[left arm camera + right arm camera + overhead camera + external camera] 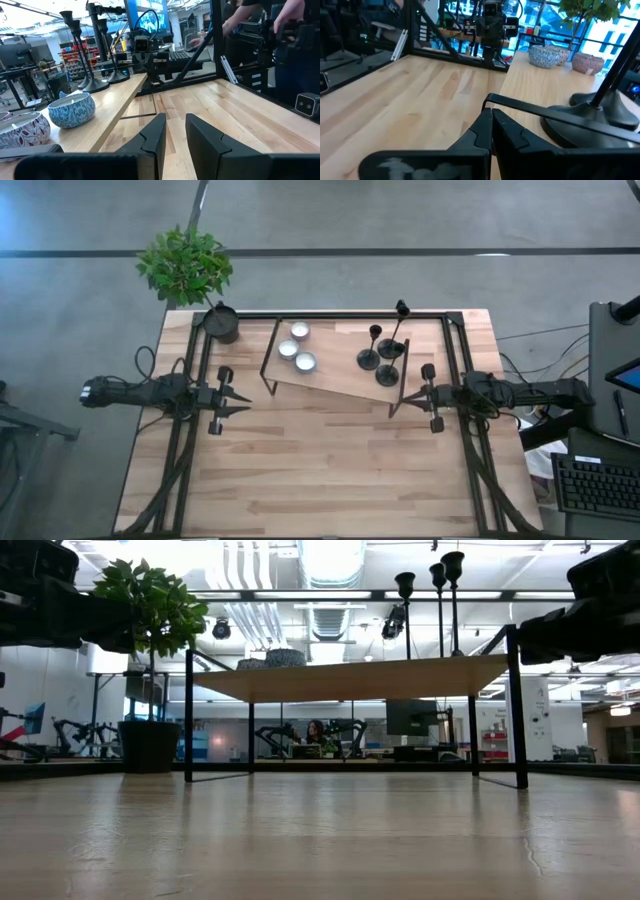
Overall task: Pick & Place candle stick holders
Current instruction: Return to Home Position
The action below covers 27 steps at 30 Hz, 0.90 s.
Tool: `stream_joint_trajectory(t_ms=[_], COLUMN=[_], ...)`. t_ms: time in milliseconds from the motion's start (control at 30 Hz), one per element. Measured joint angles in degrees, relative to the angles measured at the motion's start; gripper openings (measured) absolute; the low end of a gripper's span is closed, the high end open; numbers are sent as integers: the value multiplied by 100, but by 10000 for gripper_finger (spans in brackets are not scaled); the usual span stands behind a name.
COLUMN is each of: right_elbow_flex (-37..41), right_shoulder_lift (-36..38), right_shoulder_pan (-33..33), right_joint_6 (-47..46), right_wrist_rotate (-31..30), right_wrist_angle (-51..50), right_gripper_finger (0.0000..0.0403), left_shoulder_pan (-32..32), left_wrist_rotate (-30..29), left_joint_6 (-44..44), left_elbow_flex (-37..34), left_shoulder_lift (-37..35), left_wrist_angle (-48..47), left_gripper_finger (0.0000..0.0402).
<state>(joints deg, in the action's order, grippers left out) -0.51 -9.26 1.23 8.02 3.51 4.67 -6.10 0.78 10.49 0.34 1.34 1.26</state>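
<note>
- Left gripper (240, 402) is held well above the left side of the table, pointing toward the middle. In the left wrist view its fingers (152, 137) stand a narrow gap apart, with nothing between them.
- Right gripper (405, 395) lies opposite it over the right side, its tips close by the right end of the shelf. In the right wrist view its fingers (515, 135) are pressed together and grip nothing.
- The table (330, 470) is pale wood with a dark frame along its edges, and one arm reaches in from each side.
- The shelf (340, 385) is a low wooden board on thin black legs. It stands on the far half of the table between the two grippers, set slightly askew.
- The plant (185, 265) spreads its green leaves past the far left corner of the table. Its dark round pot (221, 323) sits on that corner, just beyond the left end of the shelf.
- The candle stick holders (368, 358), three of them and all black, stand upright in a tight cluster on the right part of the shelf, near the right gripper. In the low view their cup tops rise above the board.
- The candles (288, 349), three small round ones, sit close together on the left part of the shelf, well apart from the holders.
</note>
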Motion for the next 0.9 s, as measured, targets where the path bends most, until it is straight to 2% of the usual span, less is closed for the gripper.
stream_joint_trajectory(t_ms=[467,900], right_elbow_flex=[-2,-2], right_shoulder_lift=[-139,-321], right_shoulder_pan=[0,2], right_joint_6=[-468,-445], right_wrist_rotate=[9,-3], right_wrist_angle=[-314,-374], right_gripper_finger=[9,8], left_shoulder_pan=[0,2], left_wrist_rotate=[1,2], left_joint_6=[1,-1], left_elbow_flex=[0,0], left_shoulder_lift=[0,0], left_wrist_angle=[0,0], left_gripper_finger=[80,80])
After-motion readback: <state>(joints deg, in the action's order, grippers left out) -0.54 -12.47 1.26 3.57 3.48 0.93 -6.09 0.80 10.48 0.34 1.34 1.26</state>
